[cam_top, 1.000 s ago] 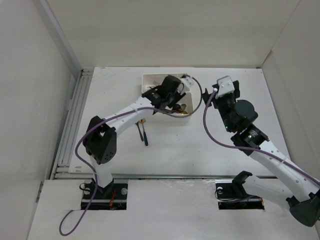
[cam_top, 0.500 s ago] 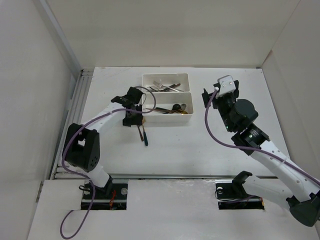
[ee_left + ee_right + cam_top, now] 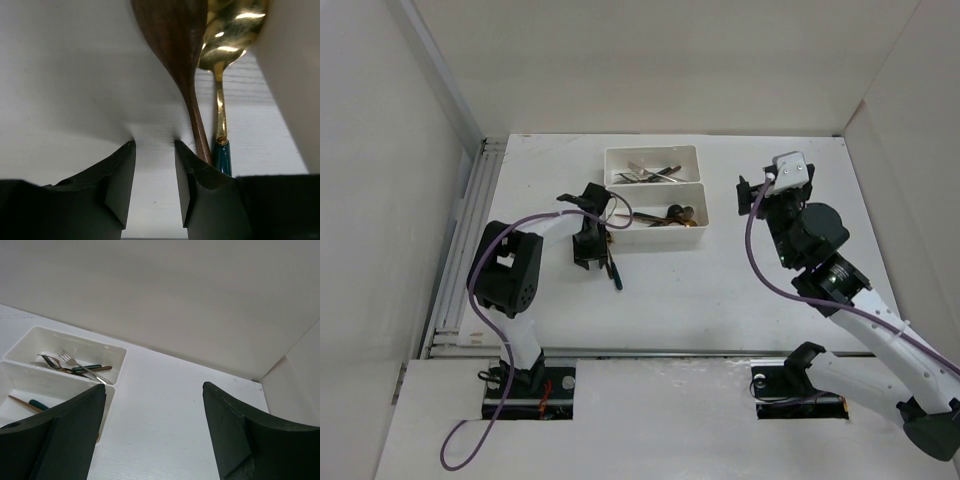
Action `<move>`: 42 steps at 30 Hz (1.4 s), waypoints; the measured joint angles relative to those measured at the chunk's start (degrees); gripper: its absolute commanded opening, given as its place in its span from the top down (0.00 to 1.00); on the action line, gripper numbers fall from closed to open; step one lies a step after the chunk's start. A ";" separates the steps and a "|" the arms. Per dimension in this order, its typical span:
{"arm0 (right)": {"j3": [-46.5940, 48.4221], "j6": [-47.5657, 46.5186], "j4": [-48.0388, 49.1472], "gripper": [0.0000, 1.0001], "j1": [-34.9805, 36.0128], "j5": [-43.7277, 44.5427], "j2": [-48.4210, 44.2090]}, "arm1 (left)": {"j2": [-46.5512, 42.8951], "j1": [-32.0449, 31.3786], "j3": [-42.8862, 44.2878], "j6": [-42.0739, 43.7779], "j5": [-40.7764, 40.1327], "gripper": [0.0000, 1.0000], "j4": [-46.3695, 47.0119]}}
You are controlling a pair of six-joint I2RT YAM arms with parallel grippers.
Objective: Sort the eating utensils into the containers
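Two eating utensils lie side by side on the table: a brown wooden spoon [image 3: 175,50] and a gold spoon with a dark green handle [image 3: 220,100], seen from above as a pair [image 3: 612,272]. My left gripper [image 3: 155,145] [image 3: 588,258] is down at the table just left of them. It is open by a narrow gap with only bare table between its fingers, and the right finger is against the brown handle. The two white containers [image 3: 692,152] [image 3: 700,190] hold several utensils. My right gripper [image 3: 155,385] [image 3: 755,195] hangs wide open and empty, right of the containers.
The near container's white wall [image 3: 290,100] rises just right of the two spoons. In the right wrist view the far container [image 3: 117,354] holds forks [image 3: 70,362] and the near one [image 3: 20,371] a green-handled piece [image 3: 37,404]. White walls enclose the table.
My left arm swung from over the near container out to the left, then came down beside the two spoons as its jaws narrowed. The right arm shifted slightly right.
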 measured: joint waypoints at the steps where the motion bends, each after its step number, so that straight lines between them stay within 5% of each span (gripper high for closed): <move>1: 0.02 0.02 -0.02 0.17 0.00 0.44 -0.20 | 0.68 -0.02 0.55 -0.13 0.09 0.66 -0.24; 12: 0.92 0.48 -2.80 0.17 0.02 2.99 -0.37 | 1.66 2.71 1.81 -0.17 2.40 0.76 -1.95; 26: 2.08 0.04 -5.29 0.17 0.02 3.26 0.37 | 1.64 4.07 1.84 -1.05 15.50 0.52 -2.49; 36: 2.08 -1.86 -5.49 0.17 0.00 3.45 0.37 | 3.50 2.16 4.02 -4.72 13.66 0.51 -2.86; 40: 2.08 -3.32 -5.51 0.17 0.02 3.87 0.44 | 6.86 0.24 8.33 -5.38 9.29 0.62 -4.07; 42: 2.08 -4.09 -5.51 0.17 0.02 4.20 0.63 | 7.32 -0.39 8.94 -5.53 6.73 0.75 -4.83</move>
